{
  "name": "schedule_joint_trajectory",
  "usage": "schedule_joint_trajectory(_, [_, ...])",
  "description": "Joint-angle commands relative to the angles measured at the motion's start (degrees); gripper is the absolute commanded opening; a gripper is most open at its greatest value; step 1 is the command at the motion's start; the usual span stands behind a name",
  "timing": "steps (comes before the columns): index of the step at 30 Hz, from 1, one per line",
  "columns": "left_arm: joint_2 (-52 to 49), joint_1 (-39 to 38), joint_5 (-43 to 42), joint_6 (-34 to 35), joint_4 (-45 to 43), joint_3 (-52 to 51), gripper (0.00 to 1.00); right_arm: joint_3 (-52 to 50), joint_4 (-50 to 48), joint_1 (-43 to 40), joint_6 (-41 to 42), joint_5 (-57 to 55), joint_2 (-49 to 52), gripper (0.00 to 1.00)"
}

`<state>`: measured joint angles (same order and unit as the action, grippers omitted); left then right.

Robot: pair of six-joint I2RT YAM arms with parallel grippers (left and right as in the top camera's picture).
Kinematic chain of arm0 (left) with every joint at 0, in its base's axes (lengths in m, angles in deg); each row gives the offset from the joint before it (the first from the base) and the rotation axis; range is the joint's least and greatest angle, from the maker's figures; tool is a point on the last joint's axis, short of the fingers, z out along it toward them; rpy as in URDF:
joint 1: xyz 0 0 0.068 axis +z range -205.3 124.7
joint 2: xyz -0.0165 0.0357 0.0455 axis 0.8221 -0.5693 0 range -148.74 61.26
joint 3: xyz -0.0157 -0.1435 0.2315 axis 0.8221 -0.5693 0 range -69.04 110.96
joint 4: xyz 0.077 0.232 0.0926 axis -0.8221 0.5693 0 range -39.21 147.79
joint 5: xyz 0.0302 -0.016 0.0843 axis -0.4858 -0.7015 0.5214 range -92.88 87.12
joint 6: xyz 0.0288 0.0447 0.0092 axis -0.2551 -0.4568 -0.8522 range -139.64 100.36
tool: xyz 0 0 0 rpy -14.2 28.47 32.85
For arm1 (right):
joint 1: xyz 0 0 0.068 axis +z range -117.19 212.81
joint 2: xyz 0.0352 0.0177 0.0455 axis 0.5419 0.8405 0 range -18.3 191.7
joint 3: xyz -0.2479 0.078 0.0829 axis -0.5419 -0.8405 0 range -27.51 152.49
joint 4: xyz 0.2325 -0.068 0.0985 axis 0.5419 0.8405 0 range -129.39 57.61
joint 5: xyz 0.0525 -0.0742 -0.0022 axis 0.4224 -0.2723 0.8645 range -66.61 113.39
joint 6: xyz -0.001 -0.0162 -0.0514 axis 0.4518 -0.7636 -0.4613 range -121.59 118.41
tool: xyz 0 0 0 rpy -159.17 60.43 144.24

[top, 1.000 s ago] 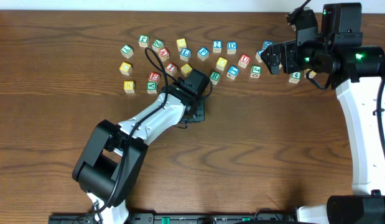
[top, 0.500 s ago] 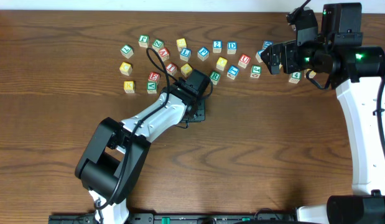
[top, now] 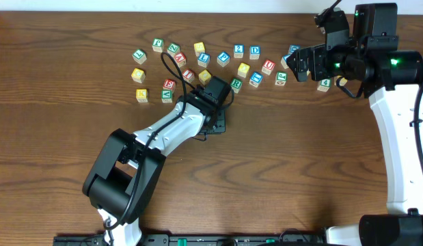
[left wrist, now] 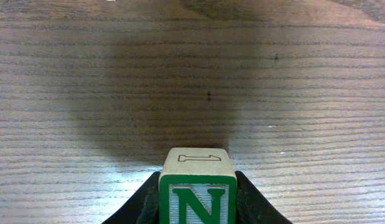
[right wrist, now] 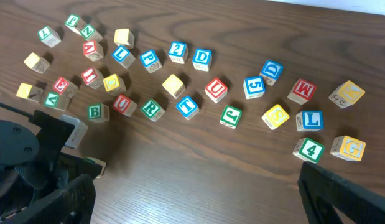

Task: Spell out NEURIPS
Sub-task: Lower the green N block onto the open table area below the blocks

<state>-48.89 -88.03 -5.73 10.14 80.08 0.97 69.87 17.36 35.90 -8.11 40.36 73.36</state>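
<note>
My left pincer (left wrist: 197,210) clamps the N cube (left wrist: 197,186) over bare table (left wrist: 180,74), I think to start the word here. My right pincer (top: 296,63) hangs wide apart near the other cubes (right wrist: 216,89).

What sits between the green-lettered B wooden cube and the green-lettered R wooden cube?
A red-lettered R wooden cube, between the B cube and the green R cube; the right wrist view shows it.

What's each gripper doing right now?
Left gripper: closed on the small wooden cube with a green N.
Right gripper: open, holding nothing.
</note>
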Motion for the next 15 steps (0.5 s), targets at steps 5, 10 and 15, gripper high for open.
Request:
schedule_joint_trajectory(5, [-1.2, -0.1, 0.8, -0.9, -0.3, 0.1, 0.26, 1.1, 0.0, 0.0, -0.4, 0.5, 0.0, 0.99])
schedule_joint_trajectory(10, [-1.2, -0.1, 1.7, -3.4, -0.2, 0.6, 0.26, 1.1, 0.0, 0.0, -0.4, 0.5, 0.0, 0.99])
schedule_joint_trajectory(15, [-1.2, -0.1, 3.2, -4.7, 0.0, 1.0, 0.26, 1.1, 0.0, 0.0, -0.4, 0.5, 0.0, 0.99])
